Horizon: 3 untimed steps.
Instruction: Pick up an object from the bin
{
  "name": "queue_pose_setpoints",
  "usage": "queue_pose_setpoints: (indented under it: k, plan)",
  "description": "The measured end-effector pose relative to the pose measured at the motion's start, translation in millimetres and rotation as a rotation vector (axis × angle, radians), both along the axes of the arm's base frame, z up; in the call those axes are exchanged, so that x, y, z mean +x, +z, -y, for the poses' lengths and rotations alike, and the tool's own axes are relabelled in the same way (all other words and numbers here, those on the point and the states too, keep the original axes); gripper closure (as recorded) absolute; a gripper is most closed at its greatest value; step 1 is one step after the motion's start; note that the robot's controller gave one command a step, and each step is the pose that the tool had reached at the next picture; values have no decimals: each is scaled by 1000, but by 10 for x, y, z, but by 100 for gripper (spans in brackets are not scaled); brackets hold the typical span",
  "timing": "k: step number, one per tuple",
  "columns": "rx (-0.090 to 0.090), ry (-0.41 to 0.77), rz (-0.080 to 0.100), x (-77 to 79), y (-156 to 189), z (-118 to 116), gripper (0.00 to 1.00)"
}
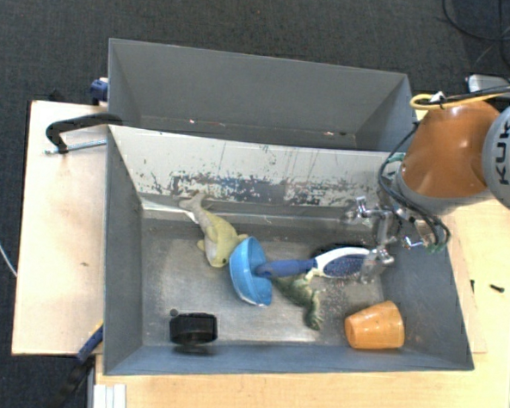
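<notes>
My gripper (380,250) hangs low at the bin's right side, by the back wall. Its tip is right at the right end of a white brush with blue bristles (342,264); whether they touch I cannot tell. The brush lies on the bin floor, pointing left toward a blue scoop (251,274) whose handle runs to the brush. A small dark green toy animal (306,298) lies just below the brush. An orange cup (375,326) lies on its side in front of the gripper, near the front right corner.
A pale yellow-green toy fish (215,232) lies at the back left of the floor, touching the blue scoop. A black wheel-like thing (193,329) sits in the front left corner. The arm's orange cover overhangs the bin's right rim.
</notes>
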<state>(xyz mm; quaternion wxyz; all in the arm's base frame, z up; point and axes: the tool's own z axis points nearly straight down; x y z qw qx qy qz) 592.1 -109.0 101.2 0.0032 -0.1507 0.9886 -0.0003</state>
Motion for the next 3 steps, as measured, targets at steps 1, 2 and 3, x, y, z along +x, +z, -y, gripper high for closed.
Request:
queue_pose_setpoints:
  k: [1, 2, 3]
  plan:
    - [0, 119, -1, 93, -294, -32, 0]
    - [0, 118, -1, 106, -283, -38, 0]
    - [-1, 117, 3, 118, -269, -34, 100]
